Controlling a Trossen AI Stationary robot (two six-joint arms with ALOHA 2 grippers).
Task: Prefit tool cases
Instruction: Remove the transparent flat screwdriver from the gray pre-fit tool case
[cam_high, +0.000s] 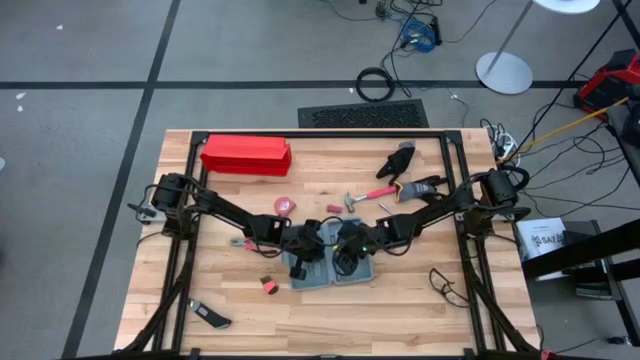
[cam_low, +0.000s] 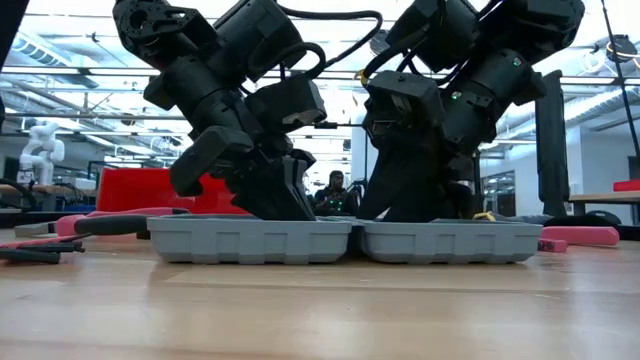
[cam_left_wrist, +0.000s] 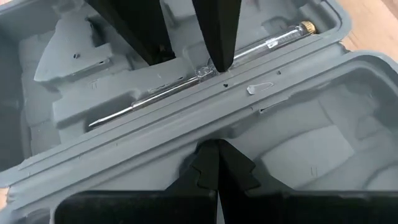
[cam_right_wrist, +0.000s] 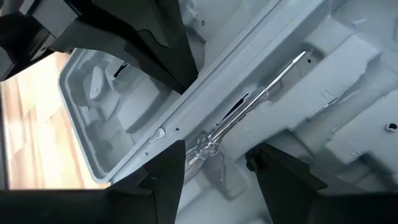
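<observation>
Open case on desk: left gripper closed; right gripper jaws parted astride screwdriver.

The right gripper hangs over the open case, its two dark fingers spread apart. Between the jaws lies a clear-handled screwdriver, its handle end in the gap and its thin shaft running away from them along a moulded recess beside the hinge ridge. Beyond the jaws, the left gripper reaches down into the case's other half.
</observation>
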